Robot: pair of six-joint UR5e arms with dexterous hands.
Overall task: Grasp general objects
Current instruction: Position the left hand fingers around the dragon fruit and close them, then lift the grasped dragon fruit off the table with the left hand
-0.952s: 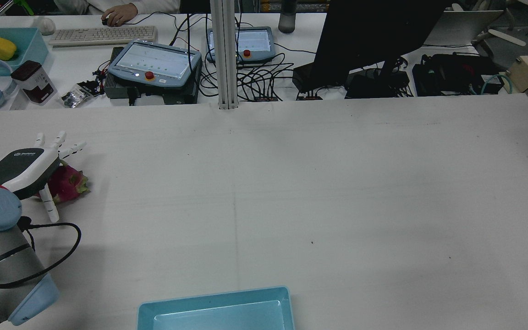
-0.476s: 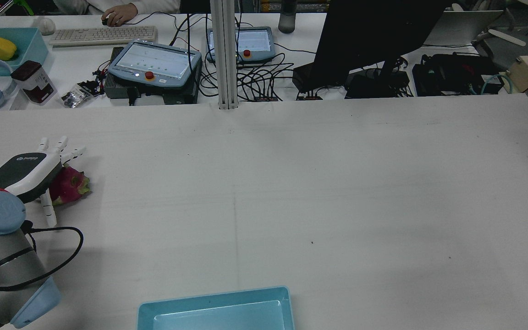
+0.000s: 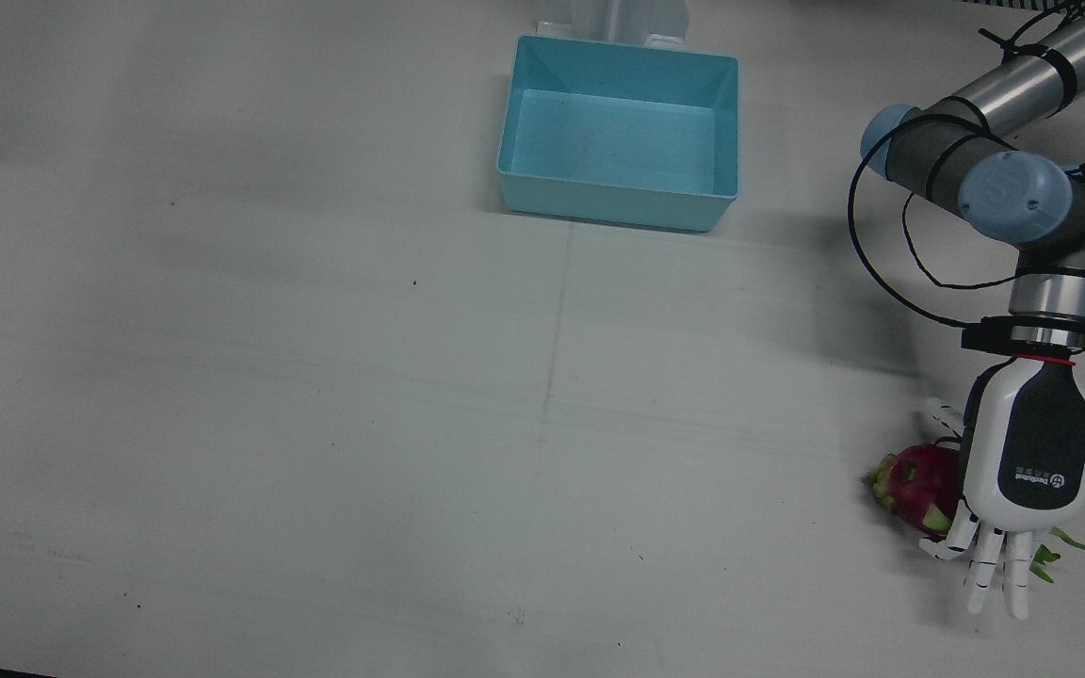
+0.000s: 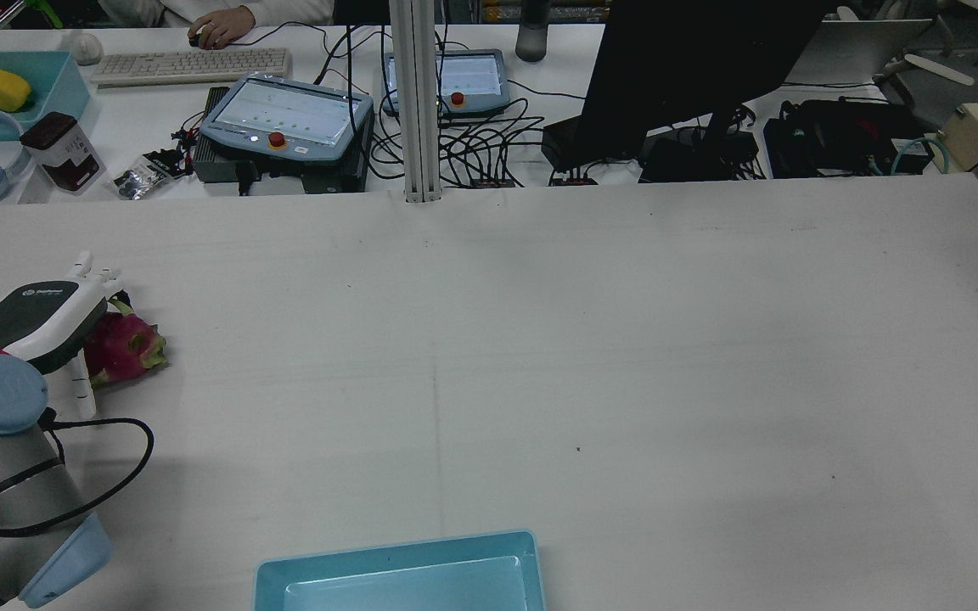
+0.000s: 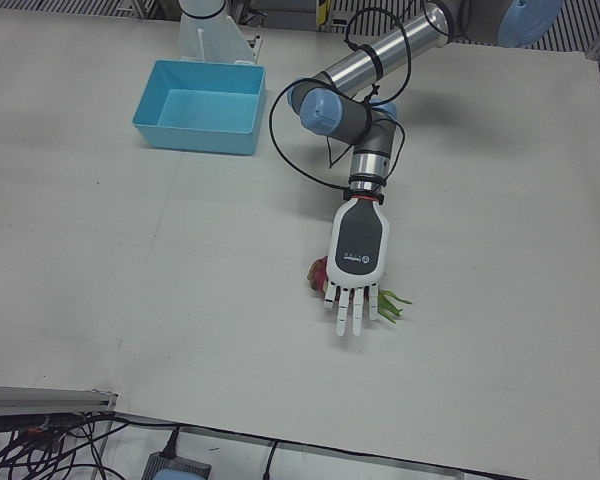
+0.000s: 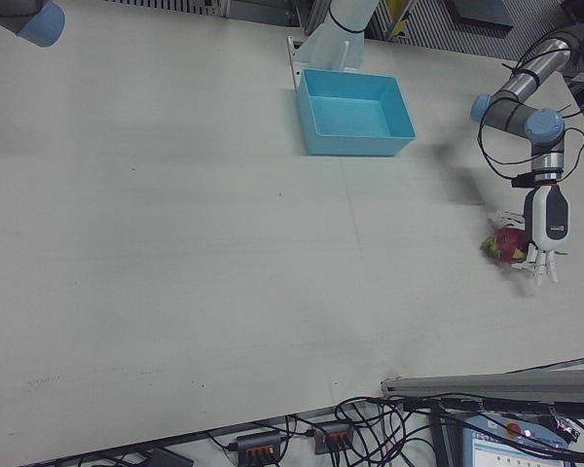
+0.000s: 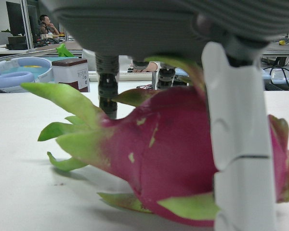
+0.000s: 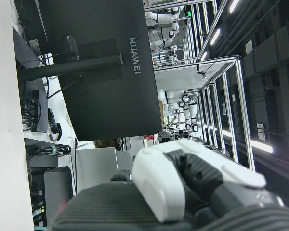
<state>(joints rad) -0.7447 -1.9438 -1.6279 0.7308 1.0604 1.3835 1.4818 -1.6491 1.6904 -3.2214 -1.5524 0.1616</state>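
A pink dragon fruit [image 3: 914,480] with green scales lies on the white table at the robot's far left. My left hand [image 3: 1032,452] is down at the table against it, fingers closing around the fruit. In the rear view the hand [image 4: 39,318] covers the fruit's [image 4: 124,348] left side. In the left hand view the fruit [image 7: 173,149] fills the frame under the palm, with one white finger [image 7: 236,144] in front of it. My right hand [image 8: 183,192] shows only in its own view, off the table; whether it is open or shut is unclear.
A light blue bin [image 3: 618,202] stands near the robot's side at the table's middle. Behind the table's far edge are pendants [image 4: 285,127], cables and a monitor [image 4: 684,76]. The left arm's cable [image 3: 882,264] loops beside the wrist.
My left hand has closed further on the dragon fruit and its fingers have tipped downward, so they look shorter from behind. The fruit has not moved.
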